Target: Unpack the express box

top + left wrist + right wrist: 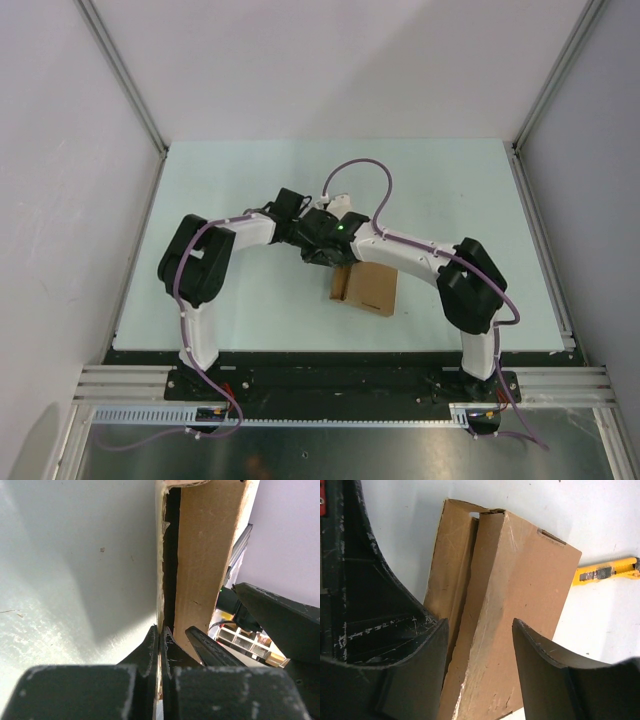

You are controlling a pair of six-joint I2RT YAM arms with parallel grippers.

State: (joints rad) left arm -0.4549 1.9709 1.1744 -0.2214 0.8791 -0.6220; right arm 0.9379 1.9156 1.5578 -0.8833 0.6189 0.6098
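The express box (520,580) is plain brown cardboard and lies on the table near the middle (368,288). Its flap lid (447,565) stands slightly apart from the body, with a dark gap showing in the left wrist view (171,555). My left gripper (161,630) is shut on the thin edge of the flap. My right gripper (480,625) is open, with one finger on each side of the box's long edge, not pinching it. In the top view both grippers, left (308,245) and right (332,252), meet at the box's far left end.
A yellow-black utility knife (605,572) lies on the table just beyond the box. A right gripper finger (212,650) sits close beside my left fingers. Grey walls and metal rails (140,110) enclose the pale table (220,180).
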